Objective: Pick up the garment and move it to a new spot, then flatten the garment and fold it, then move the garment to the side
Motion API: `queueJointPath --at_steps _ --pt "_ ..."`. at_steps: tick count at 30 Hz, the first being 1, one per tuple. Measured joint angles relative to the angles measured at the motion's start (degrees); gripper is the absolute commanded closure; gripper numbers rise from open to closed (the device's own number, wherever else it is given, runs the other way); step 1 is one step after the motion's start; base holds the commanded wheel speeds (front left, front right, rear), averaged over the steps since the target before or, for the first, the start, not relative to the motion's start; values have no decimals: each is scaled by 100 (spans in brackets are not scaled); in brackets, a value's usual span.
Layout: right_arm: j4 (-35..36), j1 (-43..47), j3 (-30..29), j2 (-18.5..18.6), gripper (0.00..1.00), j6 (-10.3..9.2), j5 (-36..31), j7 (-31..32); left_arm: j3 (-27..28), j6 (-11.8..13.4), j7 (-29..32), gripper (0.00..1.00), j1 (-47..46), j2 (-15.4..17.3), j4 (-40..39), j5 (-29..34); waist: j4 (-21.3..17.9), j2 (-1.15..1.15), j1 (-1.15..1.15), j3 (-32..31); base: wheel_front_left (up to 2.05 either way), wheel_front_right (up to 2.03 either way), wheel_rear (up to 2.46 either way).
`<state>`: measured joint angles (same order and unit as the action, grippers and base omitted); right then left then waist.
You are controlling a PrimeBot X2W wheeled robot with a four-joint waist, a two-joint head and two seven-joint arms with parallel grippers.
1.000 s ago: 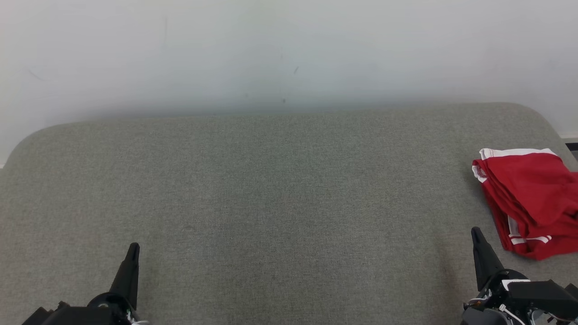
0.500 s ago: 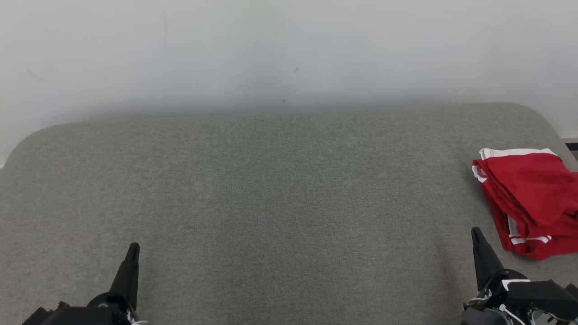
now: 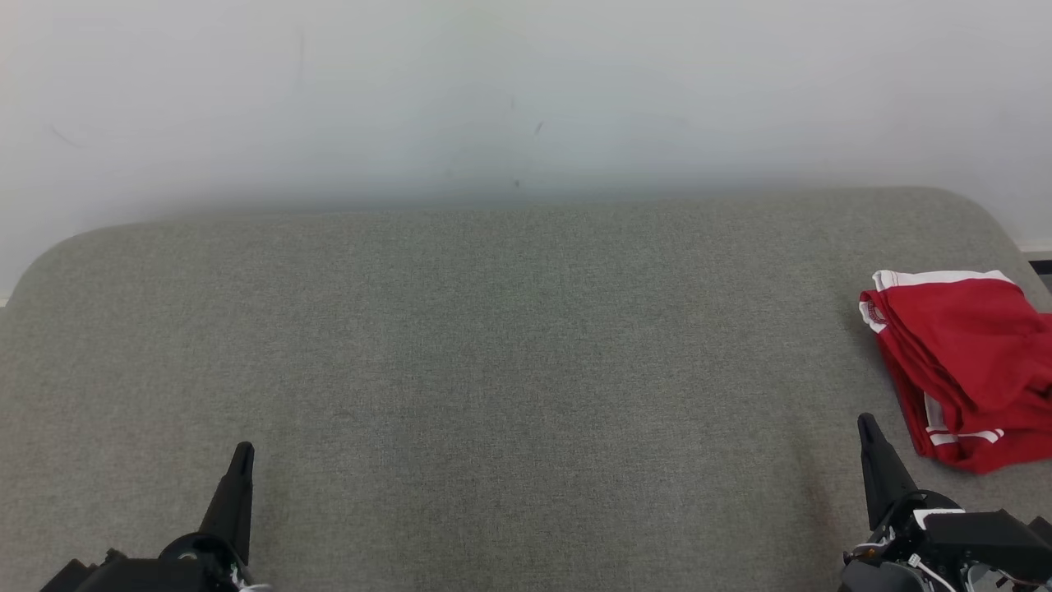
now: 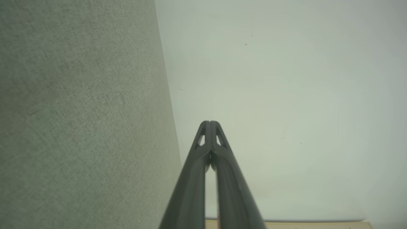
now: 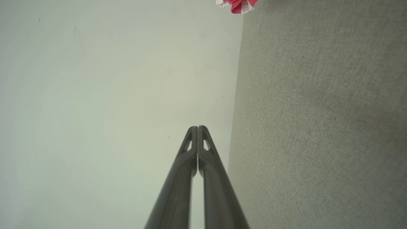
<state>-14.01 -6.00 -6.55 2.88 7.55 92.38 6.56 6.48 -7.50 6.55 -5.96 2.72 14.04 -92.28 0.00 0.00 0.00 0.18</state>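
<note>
On the garment [image 3: 970, 353], the crest [image 3: 873, 313] is illegible.

Slim dark tapered fingers [image 4: 190, 190], triangular cut-outs [image 4: 201, 140] near tips, white cables [image 3: 919, 566]

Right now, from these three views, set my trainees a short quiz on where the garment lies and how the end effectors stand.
1. True or false: the red garment lies in the middle of the grey padded surface.
2. Pick one: the right end effector is A) open, B) shut and empty, C) shut on the garment.
3. Short answer: which is nearer the garment, the left end effector or the right one?

Key: 1 false, it lies at the right edge; 2 B; 3 the right.
</note>
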Motion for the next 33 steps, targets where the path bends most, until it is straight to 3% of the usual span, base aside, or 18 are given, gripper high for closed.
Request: queueJointPath --at_steps 33 --pt "0 0 0 0 100 0 0 -1 -1 0 0 100 0 0 -1 0 0 0 0 0 0 0 0"
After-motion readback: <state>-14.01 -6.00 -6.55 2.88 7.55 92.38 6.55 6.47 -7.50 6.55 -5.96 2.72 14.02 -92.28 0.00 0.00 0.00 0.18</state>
